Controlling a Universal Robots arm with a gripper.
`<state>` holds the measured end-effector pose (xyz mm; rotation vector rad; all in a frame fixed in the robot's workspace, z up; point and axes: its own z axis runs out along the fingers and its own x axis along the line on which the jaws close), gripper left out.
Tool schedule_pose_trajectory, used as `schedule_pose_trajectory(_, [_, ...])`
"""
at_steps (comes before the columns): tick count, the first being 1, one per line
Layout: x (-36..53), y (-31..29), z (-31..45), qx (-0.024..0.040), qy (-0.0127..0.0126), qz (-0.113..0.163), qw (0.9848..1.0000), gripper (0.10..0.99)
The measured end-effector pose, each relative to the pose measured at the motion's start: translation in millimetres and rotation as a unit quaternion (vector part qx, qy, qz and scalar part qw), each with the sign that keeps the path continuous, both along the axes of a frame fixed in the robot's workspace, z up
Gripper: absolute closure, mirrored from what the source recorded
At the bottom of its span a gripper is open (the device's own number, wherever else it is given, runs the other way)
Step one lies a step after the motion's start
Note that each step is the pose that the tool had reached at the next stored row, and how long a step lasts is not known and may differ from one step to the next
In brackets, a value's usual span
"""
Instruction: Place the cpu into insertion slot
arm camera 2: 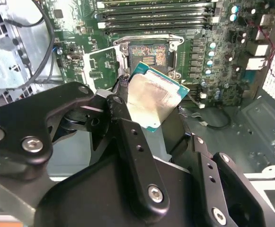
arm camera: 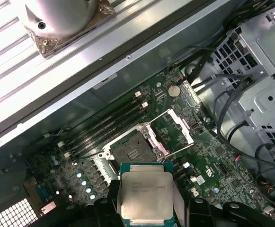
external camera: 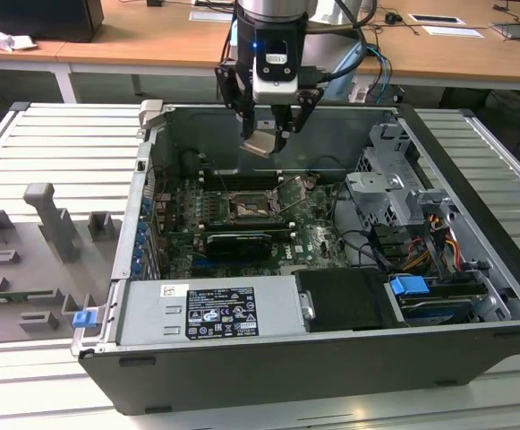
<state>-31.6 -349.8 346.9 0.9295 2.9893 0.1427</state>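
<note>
In the exterior view the gripper (external camera: 266,134) pinches the cpu (external camera: 260,144) by its edges, well above the open insertion slot (external camera: 251,210).

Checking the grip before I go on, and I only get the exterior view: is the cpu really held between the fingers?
Observer: Yes. In the first wrist view the gripper pinches the cpu by two opposite edges, metal face showing.
Operator: Is the slot ready?
Observer: In that view the slot is empty, its frame swung open beside it.
Operator: Any cables over it?
Observer: No, the cables lie by the drive cage, off the slot.
</note>
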Motion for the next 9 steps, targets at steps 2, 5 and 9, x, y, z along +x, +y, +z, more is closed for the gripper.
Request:
schedule_pose_trajectory(2, [0.0,0.0,-0.6,0.0,0.0,-0.016,0.9999,0.557])
schedule_pose_trajectory(5, [0.0,0.0,-1.5,0.0,0.0,-0.043,0.9991,0.557])
schedule_pose_trajectory(9, [0.0,0.0,-2.1,0.0,0.0,-0.065,0.9979,0.557])
